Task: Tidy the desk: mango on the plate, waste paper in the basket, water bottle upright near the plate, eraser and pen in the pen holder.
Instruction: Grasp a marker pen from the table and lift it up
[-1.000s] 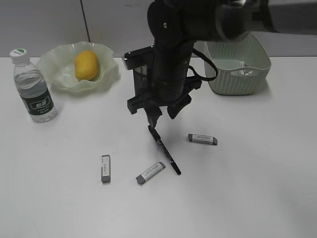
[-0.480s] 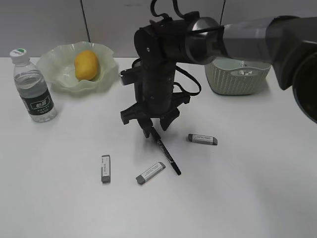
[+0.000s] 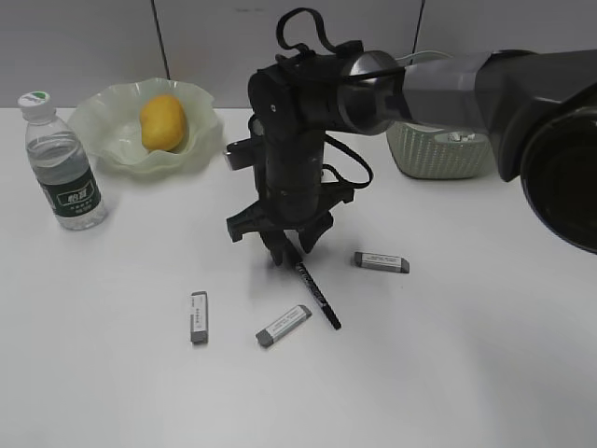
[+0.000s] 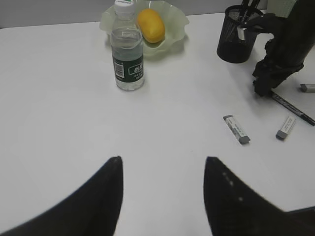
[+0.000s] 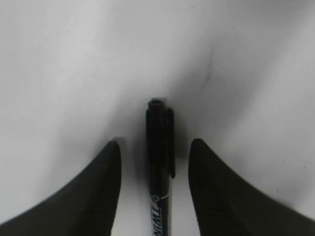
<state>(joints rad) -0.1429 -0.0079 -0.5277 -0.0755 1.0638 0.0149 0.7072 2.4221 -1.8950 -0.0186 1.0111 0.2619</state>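
The white surface (image 3: 448, 373) carries one right arm (image 3: 438, 89) reaching in from the right, bent down steeply so its right pincer (image 3: 291, 250) points at the surface; compared with a second ago the arm has dropped lower and shifted left, so the pincer now straddles the cap end of the pen instead of hanging above it. One pale green basket (image 3: 438, 154) sits behind and to the right of that pincer, white waste paper (image 3: 462, 136) just visible inside. One wavy-rimmed plate (image 3: 103, 131) lies far to the pincer's left and behind, holding one mango (image 3: 161, 121). One water bottle (image 3: 61, 163) stands upright left of the plate. One black mesh pen holder (image 4: 237, 34) stands directly behind the pincer, largely hidden by the arm in the exterior view. One black pen (image 3: 317, 297) lies flat, its upper end between the fingers, which stand apart on either side without touching it. Three erasers: one (image 3: 381, 262) just right of the pincer, one (image 3: 284, 325) in front, one (image 3: 199, 316) front-left. The left pincer (image 4: 160, 196) hovers apart, well away, empty.
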